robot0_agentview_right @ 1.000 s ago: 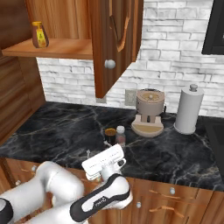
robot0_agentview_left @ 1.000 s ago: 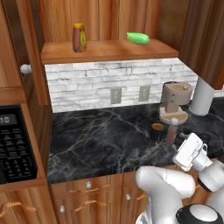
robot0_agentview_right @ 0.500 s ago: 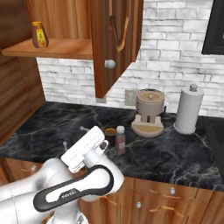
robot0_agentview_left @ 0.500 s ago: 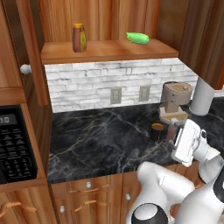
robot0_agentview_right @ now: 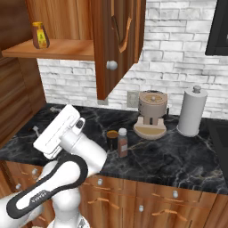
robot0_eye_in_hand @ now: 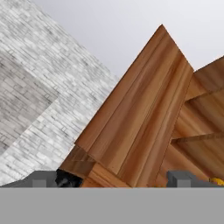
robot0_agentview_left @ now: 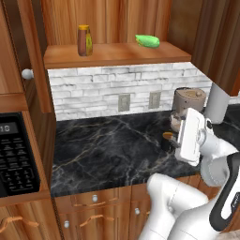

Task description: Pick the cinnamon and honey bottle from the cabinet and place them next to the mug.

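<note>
Robot arm raised over a dark marble counter, its gripper empty, with one bottle already beside the mug.

The cinnamon (robot0_agentview_right: 122,142) stands upright on the counter (robot0_agentview_right: 178,156) just beside the mug (robot0_agentview_right: 111,139), both in front of a beige round appliance (robot0_agentview_right: 152,114). A paper towel roll (robot0_agentview_right: 192,111) stands on the far side of that appliance from the mug. The honey bottle (robot0_agentview_left: 85,40) stands upright on the shelf board of the cabinet (robot0_agentview_left: 112,54), up and well away from the mug, with a green object (robot0_agentview_left: 147,41) lying further along the same shelf. The cabinet's door (robot0_agentview_right: 119,40) hangs open. The gripper (robot0_eye_in_hand: 116,180) points up toward the cabinet, its fingertips (robot0_eye_in_hand: 178,178) spread wide with nothing between them.
</note>
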